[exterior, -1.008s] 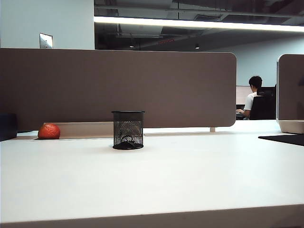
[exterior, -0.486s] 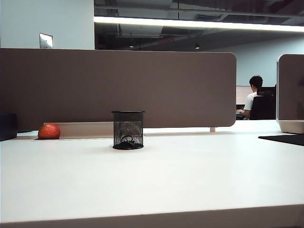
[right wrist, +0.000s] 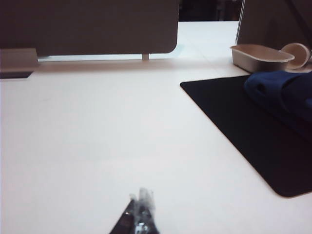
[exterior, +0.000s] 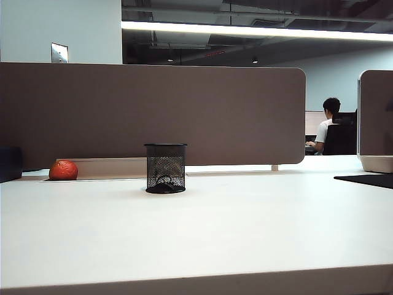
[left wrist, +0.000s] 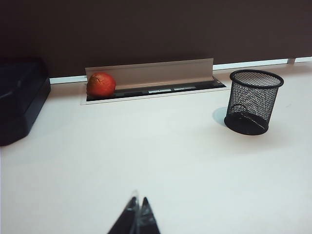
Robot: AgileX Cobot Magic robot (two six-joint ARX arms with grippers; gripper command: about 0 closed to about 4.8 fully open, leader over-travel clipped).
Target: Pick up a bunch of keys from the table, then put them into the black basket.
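The black basket (exterior: 165,167) stands upright on the white table (exterior: 215,227), left of the middle and near the brown partition. Through its mesh a thin curved ring shows at the bottom, the bunch of keys (exterior: 163,180), lying inside. The left wrist view shows the basket (left wrist: 253,100) and the ring of the keys (left wrist: 238,108) too. My left gripper (left wrist: 138,202) is shut and empty, well short of the basket. My right gripper (right wrist: 141,200) is shut with nothing in it, over bare table. Neither gripper appears in the exterior view.
An orange-red fruit (exterior: 63,169) lies in a cable slot by the partition (exterior: 153,110). A black box (left wrist: 19,97) sits beside it. On the right side lie a black mat (right wrist: 243,122), a blue item (right wrist: 282,95) and a beige tray (right wrist: 261,56).
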